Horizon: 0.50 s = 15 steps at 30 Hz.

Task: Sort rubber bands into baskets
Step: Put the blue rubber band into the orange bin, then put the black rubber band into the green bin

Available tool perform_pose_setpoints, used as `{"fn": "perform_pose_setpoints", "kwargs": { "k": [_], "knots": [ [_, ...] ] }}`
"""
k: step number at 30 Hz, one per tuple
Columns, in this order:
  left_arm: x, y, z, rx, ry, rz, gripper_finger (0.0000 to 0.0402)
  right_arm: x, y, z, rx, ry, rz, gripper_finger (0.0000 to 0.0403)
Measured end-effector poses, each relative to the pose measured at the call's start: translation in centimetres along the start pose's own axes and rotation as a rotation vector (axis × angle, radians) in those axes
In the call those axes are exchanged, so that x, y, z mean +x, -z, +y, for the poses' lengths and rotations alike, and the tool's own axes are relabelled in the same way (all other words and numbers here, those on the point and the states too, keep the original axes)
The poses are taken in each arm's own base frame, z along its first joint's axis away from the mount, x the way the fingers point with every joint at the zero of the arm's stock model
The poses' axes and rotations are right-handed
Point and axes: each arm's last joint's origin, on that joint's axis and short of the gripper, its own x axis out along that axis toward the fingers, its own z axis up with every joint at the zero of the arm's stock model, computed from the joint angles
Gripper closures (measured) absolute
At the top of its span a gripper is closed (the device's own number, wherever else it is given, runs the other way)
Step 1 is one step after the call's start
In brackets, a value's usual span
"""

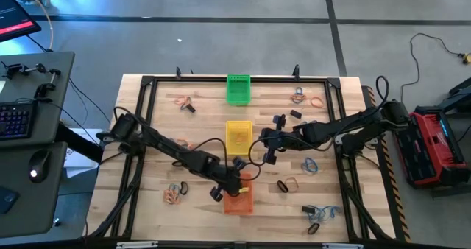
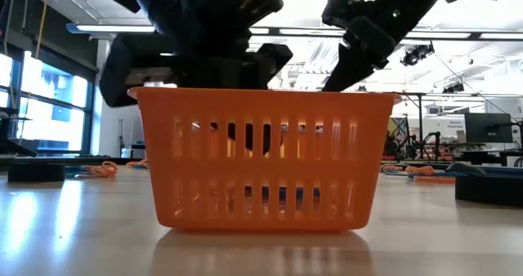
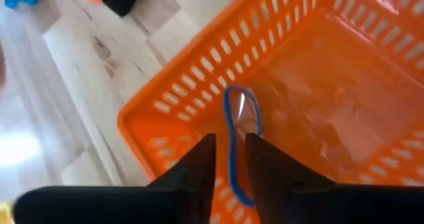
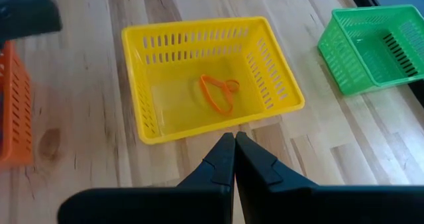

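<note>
Hovering over the orange basket [image 3: 344, 98], the left gripper [image 3: 230, 159] stood narrowly parted around a blue band [image 3: 236, 141]; it could've snagged on a finger.

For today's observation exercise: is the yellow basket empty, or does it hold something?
Not empty. The right wrist view shows the yellow basket upright on the table with one orange rubber band lying on its floor; nothing else shows inside.

orange basket [image 2: 257, 158] blocking most of the low view, green basket [image 4: 377, 42] cropped at frame edge, far rubber bands [image 1: 321, 214] too small
</note>
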Motion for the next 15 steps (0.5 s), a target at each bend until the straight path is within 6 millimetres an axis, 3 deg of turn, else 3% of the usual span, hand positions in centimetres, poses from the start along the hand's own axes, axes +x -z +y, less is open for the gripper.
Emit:
{"fn": "perform_pose_setpoints", "kwargs": {
  "k": [7, 10, 15],
  "knots": [
    [-2.8, -0.8, 0.7, -0.056, -0.068, -0.033, 0.027, 0.0, 0.0, 0.0, 0.002, -0.002, -0.003, 0.0403],
    [-4.6, -1.3, 1.3, -0.106, -0.087, -0.117, 0.028, -0.1, 0.0, 0.2, 0.003, -0.006, -0.006, 0.0403],
    [-6.7, 0.6, 1.8, -0.206, -0.09, -0.253, 0.0327, -0.2, 0.0, 0.5, -0.008, -0.007, -0.008, 0.0403]
  ]
}}
